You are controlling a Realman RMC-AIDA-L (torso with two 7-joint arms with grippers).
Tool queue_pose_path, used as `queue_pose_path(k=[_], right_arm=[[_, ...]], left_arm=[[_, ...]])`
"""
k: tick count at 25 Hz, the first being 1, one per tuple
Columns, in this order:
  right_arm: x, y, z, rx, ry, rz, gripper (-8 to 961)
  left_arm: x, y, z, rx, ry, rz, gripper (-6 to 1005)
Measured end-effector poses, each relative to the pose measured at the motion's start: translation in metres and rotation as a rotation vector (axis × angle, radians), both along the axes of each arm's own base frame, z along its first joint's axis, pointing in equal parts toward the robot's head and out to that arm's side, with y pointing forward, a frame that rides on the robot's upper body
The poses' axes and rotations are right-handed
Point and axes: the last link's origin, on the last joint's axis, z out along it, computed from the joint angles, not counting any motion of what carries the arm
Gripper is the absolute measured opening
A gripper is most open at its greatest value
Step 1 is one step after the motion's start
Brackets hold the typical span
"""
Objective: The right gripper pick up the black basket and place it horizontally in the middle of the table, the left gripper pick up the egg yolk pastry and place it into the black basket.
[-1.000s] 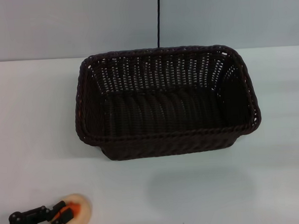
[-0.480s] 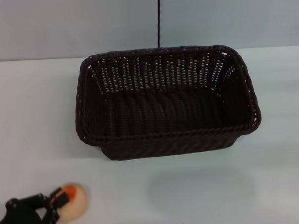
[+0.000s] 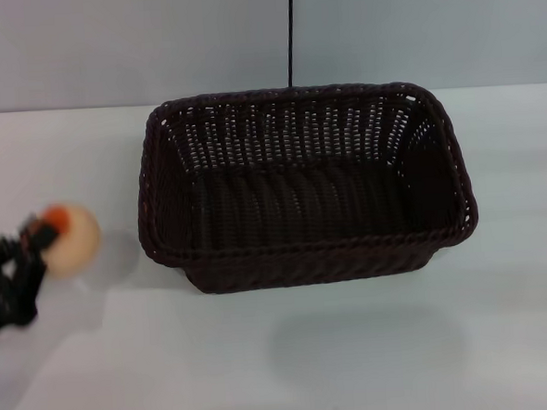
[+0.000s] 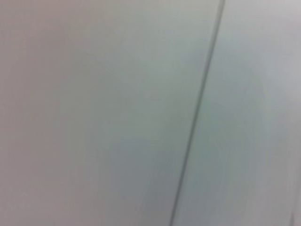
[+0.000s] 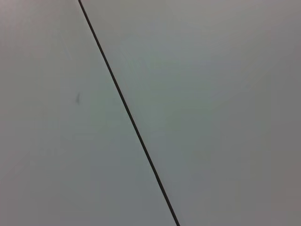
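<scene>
At the left edge of the plain white table point(image 3: 375, 347) we see our black two-fingered left gripper point(image 3: 36, 240) pinching the small round beige egg yolk pastry point(image 3: 68, 240), lifted just beside the large dark woven wicker basket point(image 3: 309, 259) standing lengthwise mid-table.

— What sort of room is this?

— A test bench or lab, by the look of it. A plain white matte tabletop point(image 3: 376, 366) fills the whole width, backed by a bare pale grey wall point(image 3: 106, 48) with one thin dark vertical seam point(image 3: 290, 32).

— Anything homely?

— Only a dark woven wicker basket point(image 3: 309, 259).
</scene>
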Motion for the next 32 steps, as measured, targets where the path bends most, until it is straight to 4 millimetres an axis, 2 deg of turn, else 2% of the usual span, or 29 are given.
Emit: queue_pose_path(k=[2,3,5,6,7,8,9,13,17,20,24,27,28,29,30,31,32], right_arm=[[0.0,0.0,0.0,0.0,0.002,0.0,441],[0.001,-0.001,0.0,0.0,0.003,0.0,441],[0.001,-0.002,-0.001,-0.001,0.006,-0.001,441],[0.001,-0.002,-0.001,-0.002,0.008,-0.002,441],[0.001,-0.002,-0.001,-0.002,0.008,-0.002,441],[0.001,-0.002,-0.003,-0.005,0.014,-0.003,441],[0.001,-0.002,-0.003,-0.005,0.014,-0.003,441],[0.002,-0.003,-0.004,-0.007,0.019,-0.006,441],[0.002,-0.005,-0.003,-0.005,0.019,-0.003,441],[0.003,-0.008,-0.003,-0.001,0.018,0.001,441],[0.003,-0.009,-0.003,0.001,0.018,0.003,441],[0.003,-0.01,-0.003,0.002,0.018,0.003,441],[0.002,-0.01,-0.003,0.004,0.017,0.007,441],[0.002,-0.01,-0.003,0.004,0.017,0.007,441],[0.002,-0.011,-0.002,0.012,0.017,0.012,441],[0.002,-0.011,-0.002,0.012,0.017,0.012,441],[0.002,-0.012,-0.001,0.019,0.02,0.014,441]], left_arm=[[0.011,0.016,-0.001,0.034,-0.049,-0.026,57],[0.026,0.031,-0.006,0.03,-0.088,-0.073,57],[0.033,0.038,-0.009,0.022,-0.105,-0.097,56],[0.053,0.054,-0.021,-0.014,-0.144,-0.149,55],[0.053,0.054,-0.021,-0.014,-0.144,-0.149,55],[0.065,0.062,-0.03,-0.045,-0.152,-0.176,54],[0.065,0.062,-0.03,-0.045,-0.152,-0.176,57],[0.086,0.081,-0.055,-0.151,-0.113,-0.212,70],[0.093,0.084,-0.065,-0.178,-0.124,-0.203,83],[0.094,0.083,-0.064,-0.169,-0.135,-0.203,92],[0.093,0.081,-0.06,-0.15,-0.153,-0.202,266],[0.089,0.078,-0.049,-0.091,-0.188,-0.198,404],[0.084,0.074,-0.038,-0.013,-0.216,-0.189,451],[0.084,0.074,-0.038,-0.013,-0.216,-0.189,499],[0.076,0.068,-0.024,0.088,-0.241,-0.167,546],[0.076,0.068,-0.024,0.088,-0.241,-0.167,565],[0.07,0.063,-0.015,0.152,-0.256,-0.144,583]])
